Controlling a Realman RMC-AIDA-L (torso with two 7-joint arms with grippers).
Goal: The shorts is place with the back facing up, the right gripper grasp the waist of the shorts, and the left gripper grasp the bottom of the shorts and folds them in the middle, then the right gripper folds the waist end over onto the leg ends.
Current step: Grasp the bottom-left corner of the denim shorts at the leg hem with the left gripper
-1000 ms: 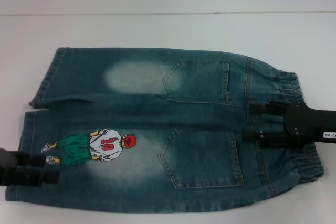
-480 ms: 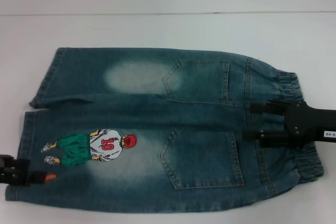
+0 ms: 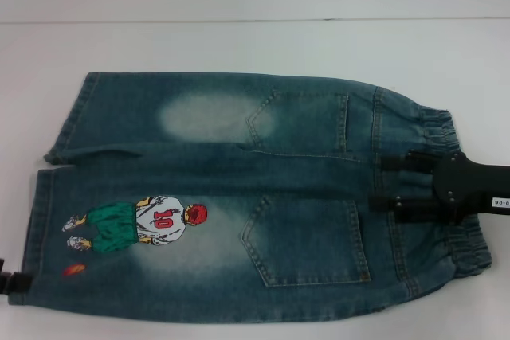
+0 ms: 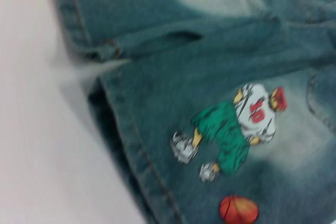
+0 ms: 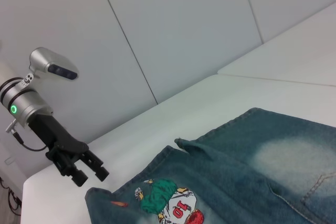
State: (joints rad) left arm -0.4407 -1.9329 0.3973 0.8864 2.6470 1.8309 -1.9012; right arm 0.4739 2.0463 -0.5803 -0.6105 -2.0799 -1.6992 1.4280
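The blue denim shorts lie flat with the back pockets up, waist to the right and leg ends to the left. A cartoon player print marks the near leg. My right gripper stands open over the elastic waistband, one finger on each side of the centre seam. Only a sliver of my left gripper shows at the left edge, beside the near leg's hem. In the right wrist view the left gripper is open, just off the hem and holding nothing.
The shorts rest on a white table whose far edge meets a pale wall. The left wrist view shows the leg hems, the print and an orange ball patch, with bare table beside them.
My left gripper has drawn back to the left off the near leg, uncovering the orange ball patch. The right gripper and the shorts have stayed put.
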